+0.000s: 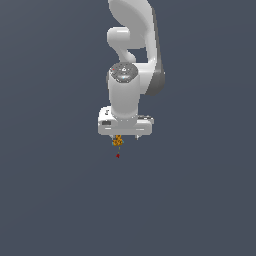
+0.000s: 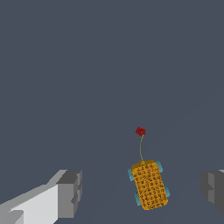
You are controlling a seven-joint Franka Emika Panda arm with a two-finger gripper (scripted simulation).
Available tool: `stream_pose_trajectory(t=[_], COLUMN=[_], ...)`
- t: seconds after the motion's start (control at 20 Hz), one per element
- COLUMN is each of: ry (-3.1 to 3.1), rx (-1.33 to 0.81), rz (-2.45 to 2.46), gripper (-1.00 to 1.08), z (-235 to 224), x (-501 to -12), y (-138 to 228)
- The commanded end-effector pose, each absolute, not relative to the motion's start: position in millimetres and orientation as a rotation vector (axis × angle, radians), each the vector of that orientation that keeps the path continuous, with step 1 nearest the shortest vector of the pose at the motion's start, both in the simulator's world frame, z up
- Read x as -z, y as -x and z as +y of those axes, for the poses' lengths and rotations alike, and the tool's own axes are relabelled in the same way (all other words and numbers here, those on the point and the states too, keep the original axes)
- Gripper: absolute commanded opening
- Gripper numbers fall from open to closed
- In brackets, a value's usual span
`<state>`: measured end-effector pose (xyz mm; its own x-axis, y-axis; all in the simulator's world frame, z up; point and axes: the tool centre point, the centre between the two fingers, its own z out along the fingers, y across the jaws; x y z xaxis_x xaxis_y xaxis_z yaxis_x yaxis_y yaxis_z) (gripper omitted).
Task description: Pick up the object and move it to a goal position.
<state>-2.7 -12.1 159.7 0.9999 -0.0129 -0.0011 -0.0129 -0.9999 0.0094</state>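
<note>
Object: small orange speckled toy cart with blue wheels, sitting between the fingers of the wide-open gripper and touching neither, ready for grasping; a small red block, tied to it by a thin string, lies just beyond it.

The setting is a simulated test space, not a furnished room. A uniform dark blue-grey backdrop fills both views around the white arm, with no visible walls, furniture or horizon. Surfaces are flatly shaded and edges look blocky, as in a simulator's render. Below the arm, the only items are a small orange object and a red block.
</note>
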Motion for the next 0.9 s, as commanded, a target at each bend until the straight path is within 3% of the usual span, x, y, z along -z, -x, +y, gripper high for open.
stream_pose_trajectory(t=[0.0,0.85], ry=[-3.132,-3.125], rx=[0.002,0.0], rz=[-0.02,0.044], gripper=[1.0,1.0], z=[-12,-19], x=[-160,-162], y=[3,5])
